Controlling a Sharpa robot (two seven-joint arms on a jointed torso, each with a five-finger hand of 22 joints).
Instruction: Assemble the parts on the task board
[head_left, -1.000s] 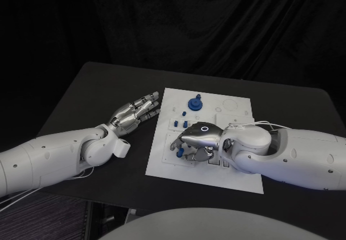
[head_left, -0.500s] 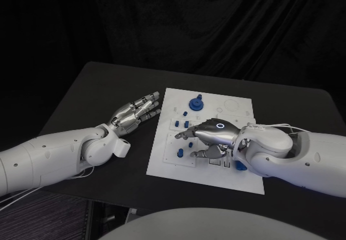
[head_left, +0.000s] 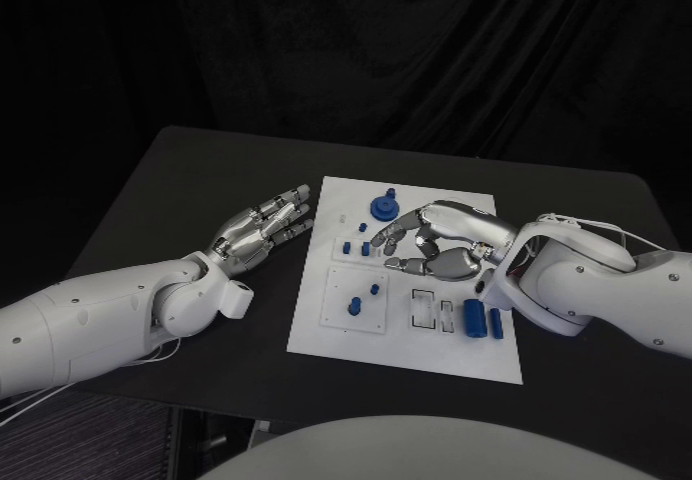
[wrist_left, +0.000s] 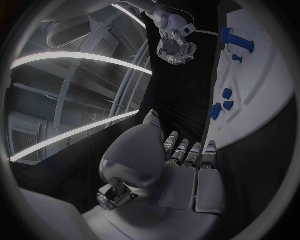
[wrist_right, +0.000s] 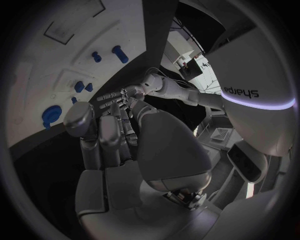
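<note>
Two white arms reach in over the black desk (head_left: 173, 180), one from each side of the white task board (head_left: 418, 350) that lies in the middle of it. The left hand (head_left: 264, 226) hovers just beside the board's left edge, over bare desk, palm turned sideways; its fingers (head_left: 293, 200) are stretched out straight and a little apart, and they hold nothing. The left wrist view shows the same hand (wrist_left: 178, 165) with its fingers laid side by side, pointing toward the board's edge (wrist_left: 250, 120).

The right hand (head_left: 440, 243) hangs over the upper middle of the board, its fingers (head_left: 392, 235) curled loosely inward and spread — whether anything small sits between them I cannot tell, though none is seen in the right wrist view, where the hand (wrist_right: 119, 140) shows its fingers bent with nothing plainly in them.

Several blue parts are scattered on the board. A round knob-like part (head_left: 385, 207) stands near the top edge, just beside the right hand's fingertips. A few small parts (head_left: 349, 246) sit in a row at the left of the board, partly under the right hand. Lower down, two small pegs (head_left: 359, 305) stand in a raised square plate. To the right, two long bars (head_left: 477, 317) lie side by side next to empty rectangular slots (head_left: 421, 308) — close to the right forearm but apart from it.
</note>
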